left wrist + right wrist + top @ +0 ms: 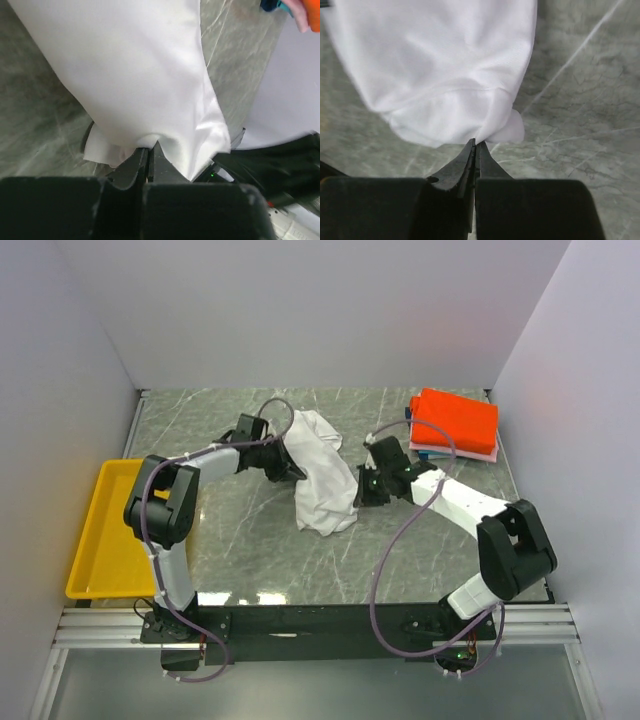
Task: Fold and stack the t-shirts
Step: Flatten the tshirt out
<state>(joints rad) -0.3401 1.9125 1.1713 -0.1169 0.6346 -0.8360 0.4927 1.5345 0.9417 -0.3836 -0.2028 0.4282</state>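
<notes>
The white t-shirt (322,472) is seen bunched at the middle of the table (250,540), between the two arms; bare marble is left open in front of it and behind it. The yellow tray (100,540) is set at the left edge; the folded stack (455,420), orange-red on top, is placed in the far right corner, close to the right wall (570,390). The left gripper (148,156) is closed on a fold of the white cloth; the right gripper (474,146) is pinched tight on its hem, jaws together.
</notes>
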